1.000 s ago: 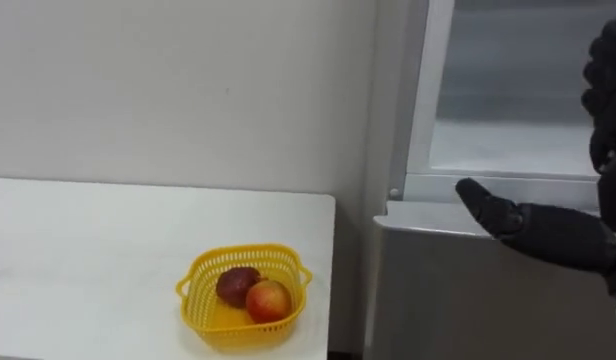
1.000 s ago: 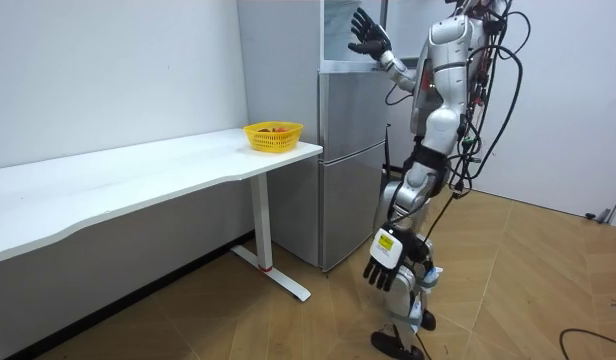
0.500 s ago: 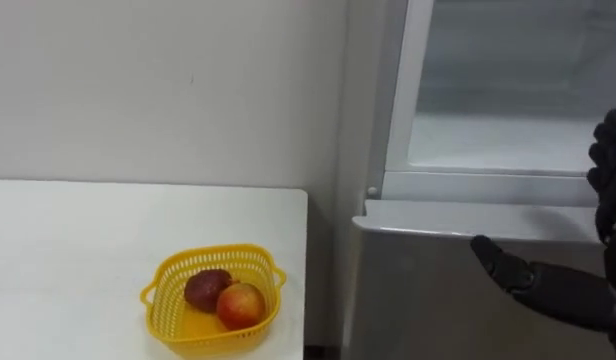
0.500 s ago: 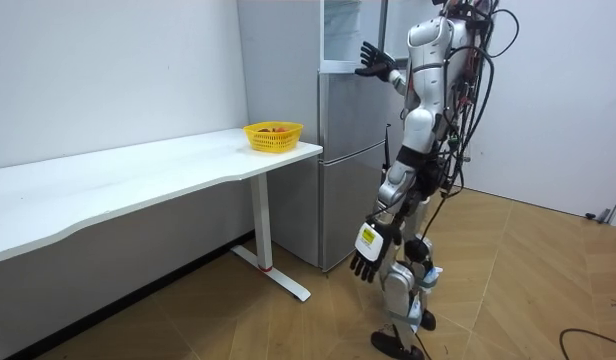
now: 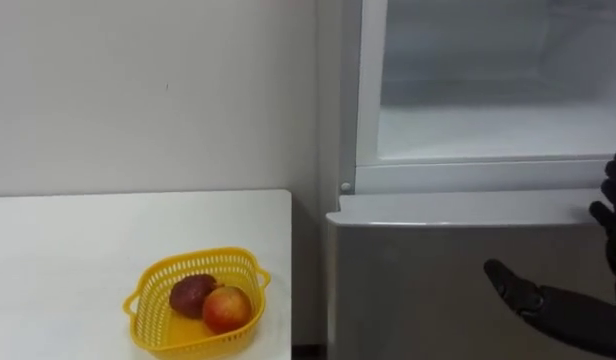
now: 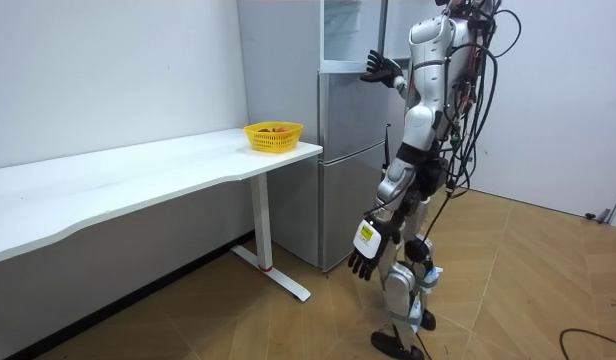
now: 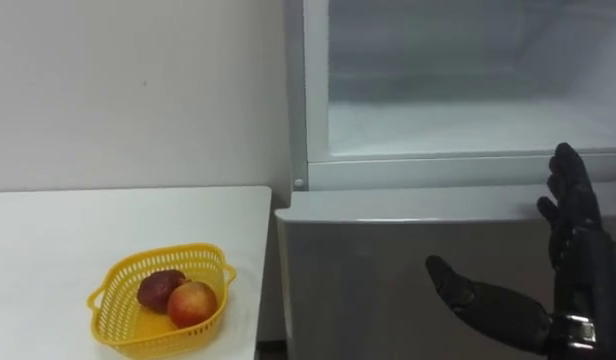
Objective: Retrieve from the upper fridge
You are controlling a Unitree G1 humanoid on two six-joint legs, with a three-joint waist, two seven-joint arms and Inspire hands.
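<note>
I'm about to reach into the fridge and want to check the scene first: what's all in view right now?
table: one, white, against the wall, left of the fridge
basket: one, yellow, on the table near its fridge-side end
fruits: two in the basket, a dark red one and a red-yellow one, touching
fridge: one, grey, lower door shut
upper compartment: one, white inside, standing open
floor: wood, under robot and table
right hand: black, open, raised before the fridge's lower door
left hand: black, relaxed, hanging by the leg in the room view
</note>
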